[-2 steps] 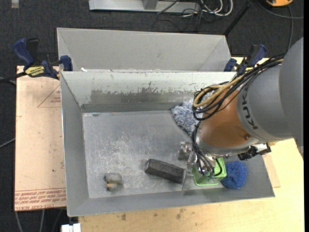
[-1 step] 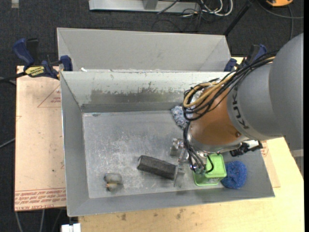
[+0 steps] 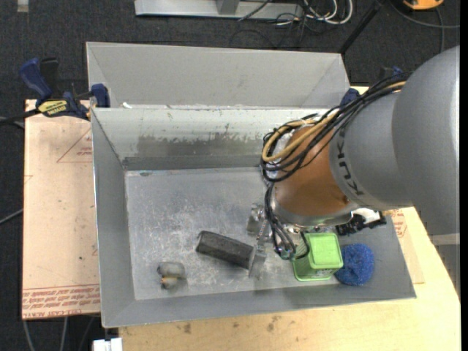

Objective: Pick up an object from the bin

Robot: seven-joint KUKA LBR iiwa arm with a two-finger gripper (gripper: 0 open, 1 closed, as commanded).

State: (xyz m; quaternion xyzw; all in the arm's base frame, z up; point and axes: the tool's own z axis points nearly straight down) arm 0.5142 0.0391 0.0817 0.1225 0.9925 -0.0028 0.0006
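My gripper (image 3: 257,258) reaches down near the middle of the bin floor, its metal fingers just right of a dark grey block (image 3: 224,248) that lies tilted on the floor. Whether the fingers touch the block I cannot tell. A green square piece (image 3: 319,255) lies right of the gripper, partly under the arm. Beside it, in the front right corner, sits a blue fuzzy ball (image 3: 357,264).
A small grey, stone-like lump (image 3: 171,274) lies near the front left of the bin. The arm with its orange cover and cables hangs over the right half of the bin and hides the floor beneath it.
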